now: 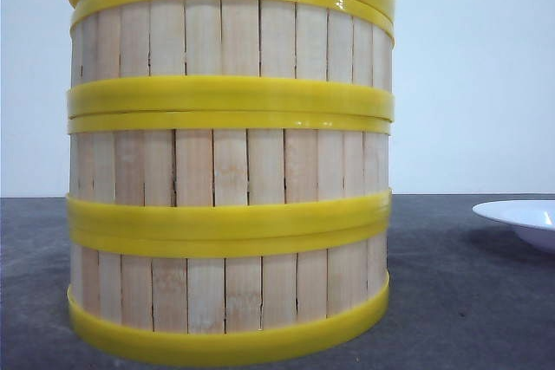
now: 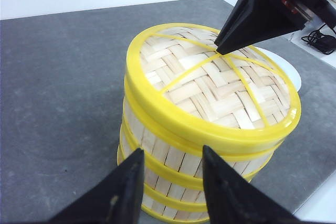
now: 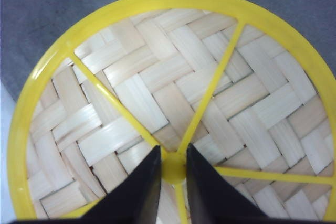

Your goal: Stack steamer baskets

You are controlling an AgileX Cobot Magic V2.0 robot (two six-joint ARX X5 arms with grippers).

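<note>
Three steamer baskets stand in one stack on the grey table: bottom [image 1: 230, 292], middle [image 1: 230, 166], top [image 1: 230, 41]. A flat woven lid [image 2: 210, 87] with a yellow rim lies on the top basket, slightly askew in the front view. My right gripper [image 3: 174, 153] is over the lid's middle, its fingers pressed on both sides of the small yellow knob [image 3: 174, 169]. From the left wrist view its tips [image 2: 218, 51] meet the lid's centre. My left gripper [image 2: 172, 153] is open beside the stack, apart from its wall, with nothing between the fingers.
A white plate [image 1: 520, 218] sits on the table to the right of the stack, partly behind it [image 2: 291, 72]. The grey mat [image 2: 63, 87] runs left of the stack. Black cables [image 2: 320, 40] lie off the table's far right edge.
</note>
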